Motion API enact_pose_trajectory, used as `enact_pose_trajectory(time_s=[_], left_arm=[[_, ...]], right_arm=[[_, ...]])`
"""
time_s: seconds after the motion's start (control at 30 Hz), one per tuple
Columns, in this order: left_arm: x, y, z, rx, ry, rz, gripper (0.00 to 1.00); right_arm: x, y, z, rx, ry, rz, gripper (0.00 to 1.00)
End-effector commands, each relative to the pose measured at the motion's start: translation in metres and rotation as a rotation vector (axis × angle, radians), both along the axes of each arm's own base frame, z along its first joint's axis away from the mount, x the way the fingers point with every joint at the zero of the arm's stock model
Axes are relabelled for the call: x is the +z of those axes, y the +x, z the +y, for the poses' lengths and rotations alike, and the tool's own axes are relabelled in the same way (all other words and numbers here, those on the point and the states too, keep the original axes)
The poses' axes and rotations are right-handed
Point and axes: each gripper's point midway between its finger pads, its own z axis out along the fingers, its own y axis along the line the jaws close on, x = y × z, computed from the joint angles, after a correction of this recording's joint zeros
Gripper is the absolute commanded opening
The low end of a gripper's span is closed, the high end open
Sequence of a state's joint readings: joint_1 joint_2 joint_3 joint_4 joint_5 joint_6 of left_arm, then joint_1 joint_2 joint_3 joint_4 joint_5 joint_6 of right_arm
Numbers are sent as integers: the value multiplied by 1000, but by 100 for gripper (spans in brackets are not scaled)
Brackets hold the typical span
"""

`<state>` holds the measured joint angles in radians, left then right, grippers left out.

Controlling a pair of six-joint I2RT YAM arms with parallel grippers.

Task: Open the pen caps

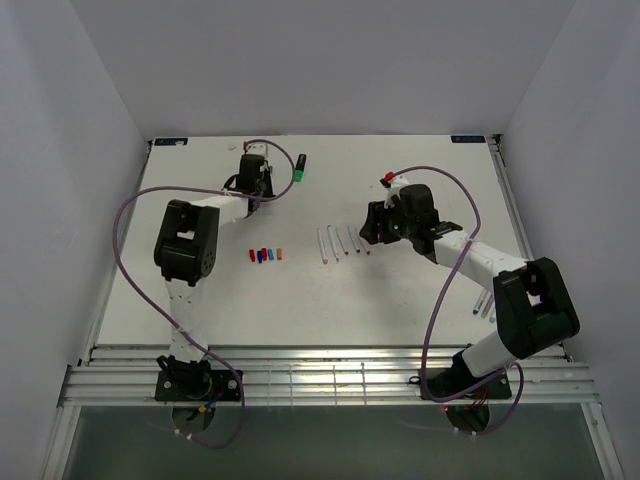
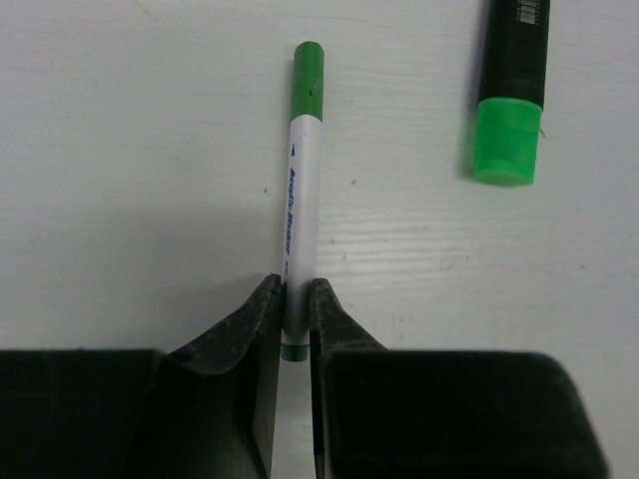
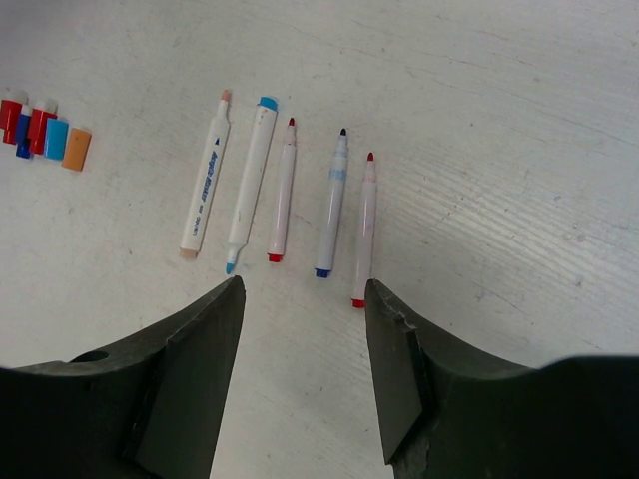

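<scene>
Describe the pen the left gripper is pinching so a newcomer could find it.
At the table's far left, the left gripper is shut on a thin pen. Beside it lies a thick black marker; the held pen is slim, white-barrelled, with a dark green cap.

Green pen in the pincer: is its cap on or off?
On. The green cap sits snug over the far end of the pen, with no tip showing. The left pincer is shut on the other end.
</scene>
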<state>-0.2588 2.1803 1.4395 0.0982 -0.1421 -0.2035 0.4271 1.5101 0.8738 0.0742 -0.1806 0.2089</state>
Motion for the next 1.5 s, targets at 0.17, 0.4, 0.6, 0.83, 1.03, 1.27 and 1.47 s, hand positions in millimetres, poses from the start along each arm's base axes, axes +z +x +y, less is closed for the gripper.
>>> enact_pose_trajectory(time_s=[0.17, 0.4, 0.6, 0.83, 1.03, 1.27, 1.47], left_arm=[[178, -45, -17, -41, -309, -248, 0], [196, -152, -62, -264, -670, -175, 0], [196, -222, -70, -315, -756, -159, 0], [208, -262, -63, -321, -826, -201, 0], [202, -276, -63, -339, -844, -185, 0], [198, -282, -64, -345, -858, -169, 0], [196, -287, -62, -343, -867, -168, 0]], right_arm=[[52, -10, 32, 50, 177, 11, 57], [108, -41, 96, 231, 486, 32, 58], [147, -61, 134, 305, 617, -40, 58], [155, -74, 162, 313, 707, -40, 58], [160, -71, 174, 311, 777, -61, 56], [160, -63, 183, 288, 794, -53, 54], [158, -60, 194, 297, 830, -35, 51]])
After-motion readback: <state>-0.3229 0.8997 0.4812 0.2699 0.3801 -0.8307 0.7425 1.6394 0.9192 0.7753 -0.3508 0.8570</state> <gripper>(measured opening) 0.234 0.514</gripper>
